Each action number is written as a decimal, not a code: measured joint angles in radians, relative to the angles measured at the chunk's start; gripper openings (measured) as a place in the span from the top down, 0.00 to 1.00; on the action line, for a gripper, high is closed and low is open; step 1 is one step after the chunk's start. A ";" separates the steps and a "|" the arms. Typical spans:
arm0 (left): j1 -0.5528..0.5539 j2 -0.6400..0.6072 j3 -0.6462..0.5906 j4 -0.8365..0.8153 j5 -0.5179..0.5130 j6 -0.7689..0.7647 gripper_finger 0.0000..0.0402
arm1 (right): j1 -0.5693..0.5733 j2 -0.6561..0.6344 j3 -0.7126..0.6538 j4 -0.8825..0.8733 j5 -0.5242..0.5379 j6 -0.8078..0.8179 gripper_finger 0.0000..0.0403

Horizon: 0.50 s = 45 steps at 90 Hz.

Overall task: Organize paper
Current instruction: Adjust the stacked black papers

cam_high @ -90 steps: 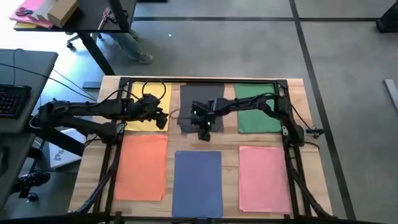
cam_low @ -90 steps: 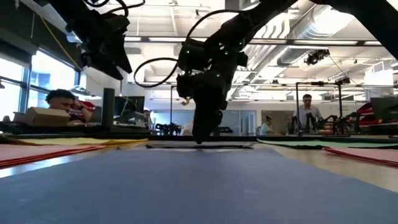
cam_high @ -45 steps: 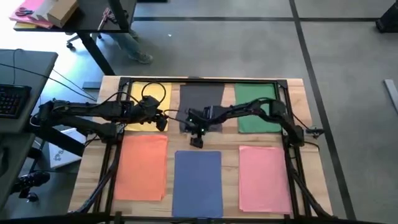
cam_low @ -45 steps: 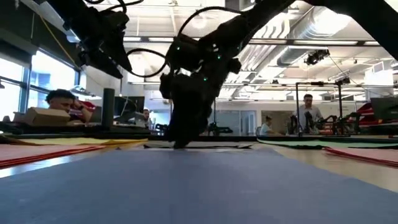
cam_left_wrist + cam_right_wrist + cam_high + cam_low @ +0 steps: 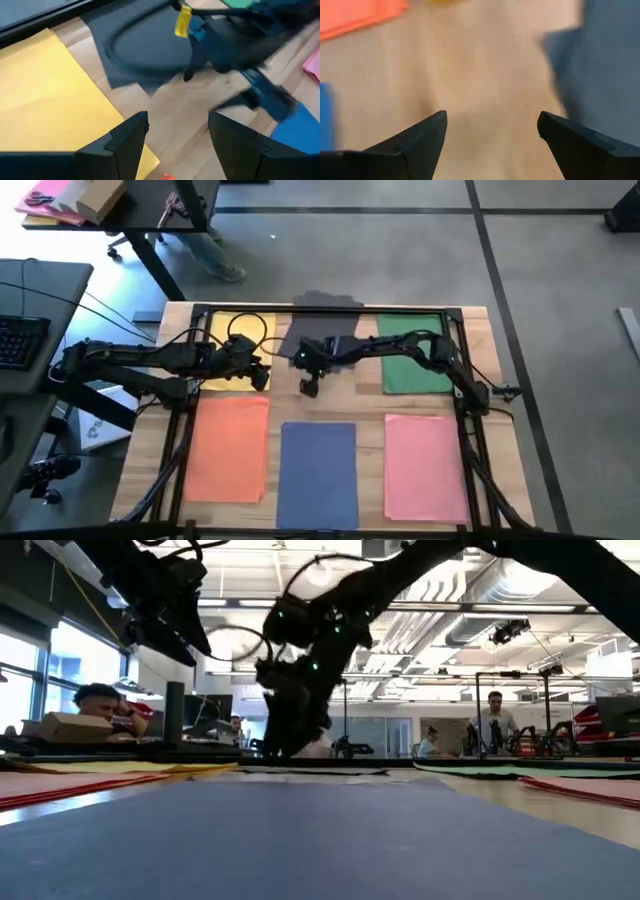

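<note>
1. The dark grey paper (image 5: 322,320) overhangs the worktop's (image 5: 478,360) far edge; another nudge could drop it (floor beyond).
2. The right pincer (image 5: 309,387) hovers wide open, empty, over bare wood.
3. The left pincer (image 5: 262,370), open and empty, waits beside the yellow paper (image 5: 235,350).

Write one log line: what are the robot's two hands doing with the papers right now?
right gripper: open, over bare wood beside dark grey paper | grey paper: overhangs table's far edge | left gripper: open, by yellow paper
</note>
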 joint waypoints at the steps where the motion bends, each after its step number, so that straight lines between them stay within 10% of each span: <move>1: 0.000 0.000 0.000 0.000 0.000 0.000 0.50 | 0.000 0.000 0.007 -0.006 -0.006 -0.007 0.23; 45: -0.008 0.000 0.000 -0.015 -0.018 0.000 0.50 | -0.125 -0.004 -0.078 -0.094 0.098 0.104 0.23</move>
